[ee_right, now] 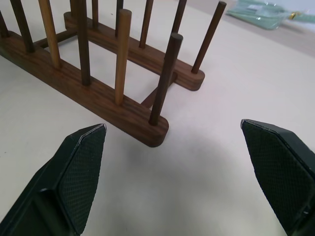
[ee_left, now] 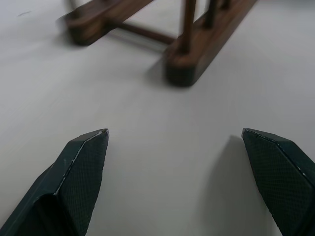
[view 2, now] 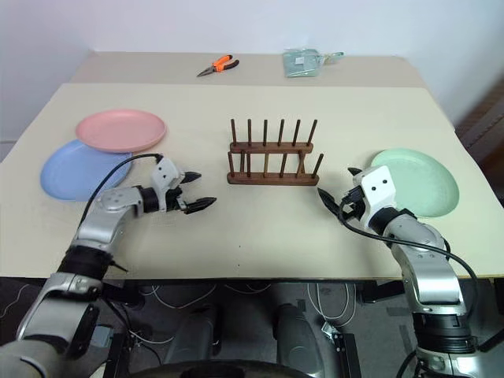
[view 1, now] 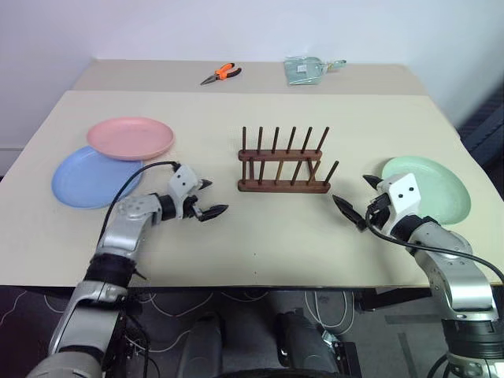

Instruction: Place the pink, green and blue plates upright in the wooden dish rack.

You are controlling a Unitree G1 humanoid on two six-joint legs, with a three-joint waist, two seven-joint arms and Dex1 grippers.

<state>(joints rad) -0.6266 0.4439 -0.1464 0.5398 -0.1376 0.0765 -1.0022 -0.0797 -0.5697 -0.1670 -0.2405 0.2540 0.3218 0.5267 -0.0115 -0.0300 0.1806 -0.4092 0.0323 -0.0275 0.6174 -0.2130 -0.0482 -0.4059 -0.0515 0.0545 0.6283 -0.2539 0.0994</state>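
You are looking down on a pale beige bench (view 1: 260,236) with a smooth matte top, set against a plain white wall; a seam runs across it near the far side, and dark floor with loose cables shows below the near edge. In the middle stands the rack (view 1: 283,169), dark brown wood, two low base rails each carrying a row of thin upright pegs, with nothing slotted in it. Off to your left the pink plate (view 1: 131,137) lies flat, its near edge overlapping the blue plate (view 1: 90,178), both round, matte and shallow-rimmed. The green plate (view 1: 429,187) lies flat well to the right of the rack. At the far edge rest orange-handled pliers (view 1: 220,74) and a pale green dustpan (view 1: 304,70). Your left claw (view 1: 211,198) hovers over bare bench between the blue plate and the rack, its black, finely textured fingers (ee_left: 81,172) spread wide and holding nothing. Your right claw (view 1: 358,198) sits just beside the green plate, pointed toward the rack's right end, likewise wide open and empty.
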